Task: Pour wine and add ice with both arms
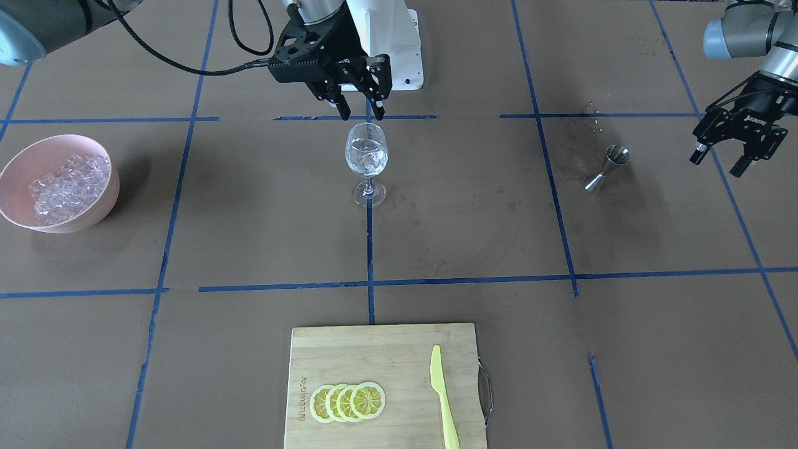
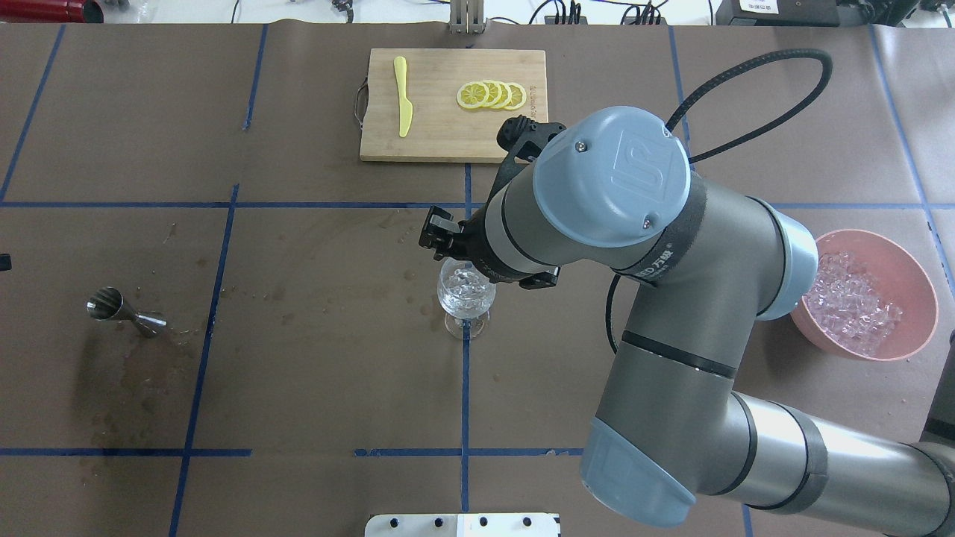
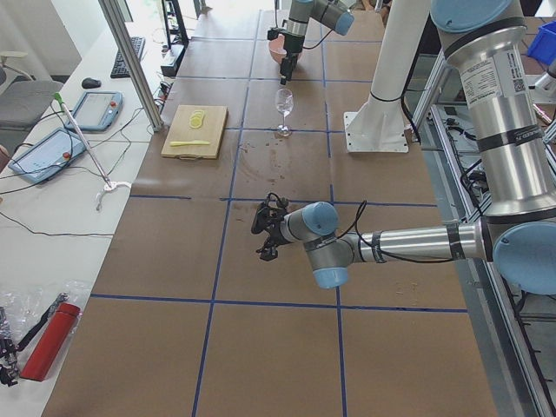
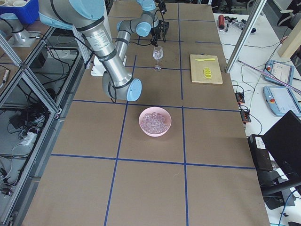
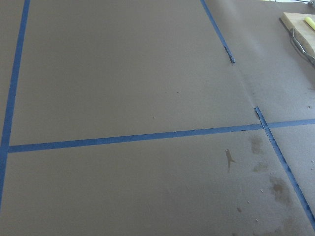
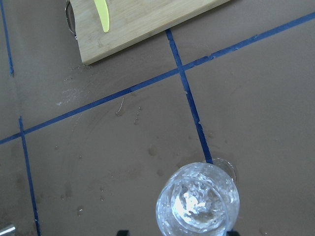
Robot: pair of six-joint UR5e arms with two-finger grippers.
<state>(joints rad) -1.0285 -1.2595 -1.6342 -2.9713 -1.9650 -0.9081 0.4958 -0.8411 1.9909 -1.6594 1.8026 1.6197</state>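
Note:
The wine glass (image 1: pixel 366 156) stands upright at the table's middle with several ice cubes (image 2: pixel 464 289) in it; I cannot tell liquid from ice inside. My right gripper (image 1: pixel 361 114) hangs open and empty just above the glass rim. In the right wrist view the glass (image 6: pixel 198 206) lies straight below, between the fingertips. More ice (image 1: pixel 68 184) fills the pink bowl (image 1: pixel 106 206). The steel jigger (image 1: pixel 608 165) lies on its side. My left gripper (image 1: pixel 717 167) is open and empty, raised beside the jigger, away from the glass.
A wooden cutting board (image 1: pixel 380 349) with lemon slices (image 1: pixel 348 402) and a yellow knife (image 1: pixel 441 393) sits at the operators' edge. Wet spots (image 1: pixel 573 149) mark the mat near the jigger. The white pedestal (image 1: pixel 393 43) stands behind the glass.

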